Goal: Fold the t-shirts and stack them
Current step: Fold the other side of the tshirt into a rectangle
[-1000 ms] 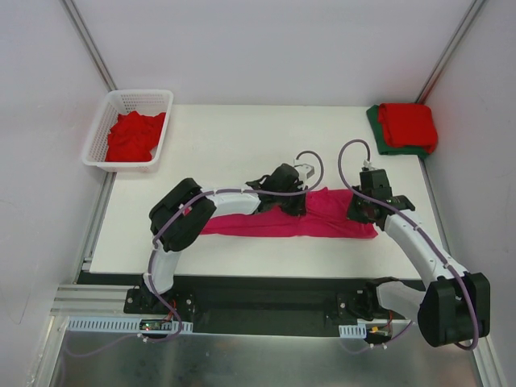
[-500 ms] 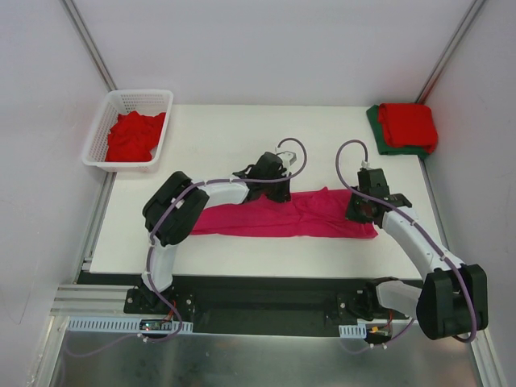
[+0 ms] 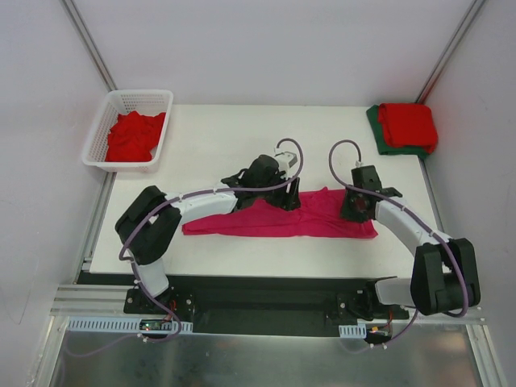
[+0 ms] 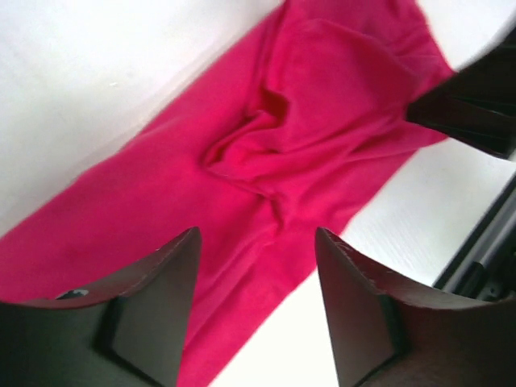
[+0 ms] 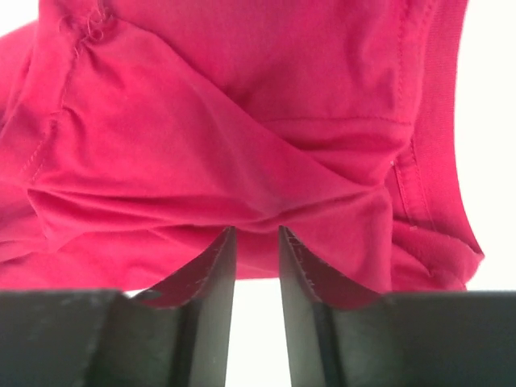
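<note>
basket [image 3: 121, 165]: white lattice, far-left table corner; table [image 3: 234, 137]: white top

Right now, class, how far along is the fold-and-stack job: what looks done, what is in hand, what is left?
Done: a folded red shirt lies on a dark green shirt at the far right corner. In hand: the magenta shirt lies as a long strip mid-table, left gripper and right gripper both open over it. Left: finishing that fold, stacking it, then the red shirts in the white basket.

White table [image 3: 218, 137], plain pale walls [image 3: 266, 48] on three sides, grey metal corner posts [image 3: 90, 44], even bright light
</note>
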`<act>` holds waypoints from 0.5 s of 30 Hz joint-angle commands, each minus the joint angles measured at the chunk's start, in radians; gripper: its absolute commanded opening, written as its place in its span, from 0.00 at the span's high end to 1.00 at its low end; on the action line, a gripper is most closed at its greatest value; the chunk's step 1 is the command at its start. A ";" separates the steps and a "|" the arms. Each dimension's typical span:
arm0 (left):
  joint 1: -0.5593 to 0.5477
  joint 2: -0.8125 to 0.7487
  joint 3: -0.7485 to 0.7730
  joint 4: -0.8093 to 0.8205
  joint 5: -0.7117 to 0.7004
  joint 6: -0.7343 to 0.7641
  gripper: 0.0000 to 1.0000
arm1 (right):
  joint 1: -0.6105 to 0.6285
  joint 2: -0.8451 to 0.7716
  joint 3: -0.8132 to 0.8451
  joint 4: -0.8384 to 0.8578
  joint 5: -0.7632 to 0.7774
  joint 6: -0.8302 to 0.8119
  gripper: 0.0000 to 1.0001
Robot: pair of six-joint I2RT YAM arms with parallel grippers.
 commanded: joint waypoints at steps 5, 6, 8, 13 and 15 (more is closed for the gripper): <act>-0.080 -0.047 -0.022 0.046 0.000 -0.055 0.41 | -0.090 0.088 0.118 0.064 -0.060 -0.005 0.63; -0.085 -0.044 -0.026 0.052 -0.002 -0.060 0.42 | -0.112 0.096 0.123 0.064 -0.060 -0.008 0.63; -0.094 -0.041 -0.044 0.069 -0.002 -0.074 0.52 | -0.124 0.099 0.138 0.064 -0.091 -0.007 0.63; -0.095 -0.020 -0.091 0.123 -0.003 -0.089 0.75 | -0.144 0.113 0.172 0.058 -0.097 -0.002 0.61; -0.095 -0.009 -0.098 0.135 -0.002 -0.091 0.79 | -0.144 0.121 0.177 0.054 -0.109 -0.002 0.61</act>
